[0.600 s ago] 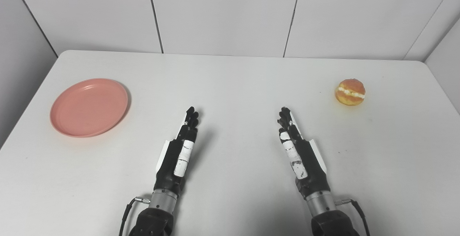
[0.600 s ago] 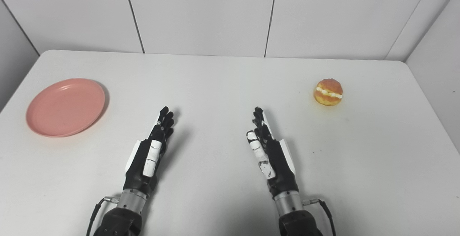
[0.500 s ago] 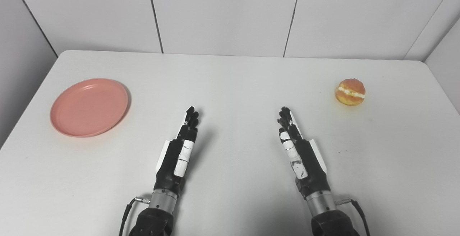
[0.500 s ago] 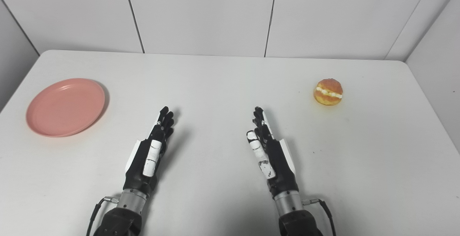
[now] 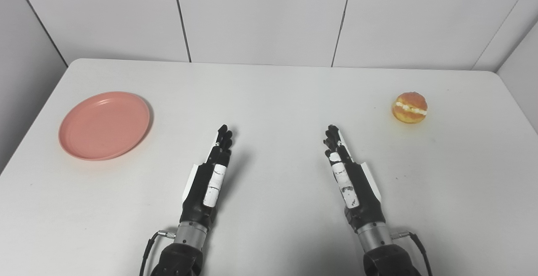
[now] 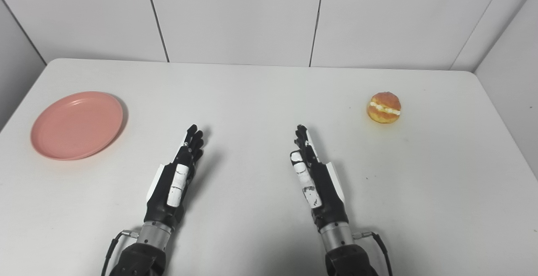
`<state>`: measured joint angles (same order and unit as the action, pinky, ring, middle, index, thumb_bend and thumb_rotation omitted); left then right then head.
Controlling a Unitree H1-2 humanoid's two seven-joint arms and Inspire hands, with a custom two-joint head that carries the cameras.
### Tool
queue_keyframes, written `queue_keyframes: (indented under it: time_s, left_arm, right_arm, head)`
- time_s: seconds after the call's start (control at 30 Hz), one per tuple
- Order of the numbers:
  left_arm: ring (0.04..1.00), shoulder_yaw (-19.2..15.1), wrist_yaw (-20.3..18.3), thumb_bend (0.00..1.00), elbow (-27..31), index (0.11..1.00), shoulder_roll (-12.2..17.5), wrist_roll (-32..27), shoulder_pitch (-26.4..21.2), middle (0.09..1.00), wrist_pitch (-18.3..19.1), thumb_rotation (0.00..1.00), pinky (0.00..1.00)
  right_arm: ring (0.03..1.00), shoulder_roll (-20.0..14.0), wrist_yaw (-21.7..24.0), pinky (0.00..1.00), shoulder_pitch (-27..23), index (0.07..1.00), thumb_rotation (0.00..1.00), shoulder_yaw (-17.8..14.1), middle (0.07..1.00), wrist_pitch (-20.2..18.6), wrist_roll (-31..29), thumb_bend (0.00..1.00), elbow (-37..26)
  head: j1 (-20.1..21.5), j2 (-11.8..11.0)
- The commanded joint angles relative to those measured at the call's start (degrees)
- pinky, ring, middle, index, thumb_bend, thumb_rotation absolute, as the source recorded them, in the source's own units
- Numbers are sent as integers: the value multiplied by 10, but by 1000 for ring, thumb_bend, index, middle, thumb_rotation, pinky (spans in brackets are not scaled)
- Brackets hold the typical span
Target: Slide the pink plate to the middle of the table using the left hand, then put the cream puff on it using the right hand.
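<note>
The white bench (image 5: 269,95) runs back to a panelled wall (image 5: 260,15), its far corners rounded. Its left edge slants away close beside the plate (image 5: 104,125), and its right edge cuts past the puff (image 5: 410,107) with a strip of bare top between them. The whole middle of the bench, from the hands back to the far edge, is open white surface.

The left hand (image 5: 209,178) lies low over the near middle, edge-on, fingers (image 5: 224,135) straight and held together, pointing toward the far edge. It holds nothing. The right hand (image 5: 351,175) mirrors it, fingers extended and close together, also holding nothing. Bare bench lies between the two hands.

The pink plate sits flat at the left of the bench, well apart from the left hand, up and to the left of its fingertips. The puff, a round golden bun with a cream line through its side, rests at the right of the bench, well apart from the right hand, beyond and to the right of its fingertips. Plate and puff lie at opposite sides, about level with each other.
</note>
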<state>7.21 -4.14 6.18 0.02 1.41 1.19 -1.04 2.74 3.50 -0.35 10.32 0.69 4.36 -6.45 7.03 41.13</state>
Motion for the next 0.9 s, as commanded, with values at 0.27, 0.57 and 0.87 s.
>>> queue_keyframes:
  time_s: [0.27, 0.57, 0.87]
  left_arm:
    - [1000, 2, -10, 769, 5, 1000, 1, -10, -6, 1000, 1, 1000, 1000]
    - [1000, 4, -2, 753, 1, 1000, -6, 1, -4, 1000, -11, 1000, 1000]
    - [1000, 28, 13, 717, -13, 1000, -31, 27, -2, 1000, -31, 1000, 1000]
  right_arm:
    - [1000, -4, 10, 1000, -11, 1000, 1000, 2, 1000, -2, 1, 631, -15]
    - [1000, -11, 16, 1000, -9, 1000, 996, 0, 1000, -2, -2, 644, -14]
    - [1000, -37, 36, 1000, -3, 1000, 982, -18, 1000, 12, -37, 622, -8]
  head:
    - [0, 1]
    - [-38, -8]
    - [-166, -45]
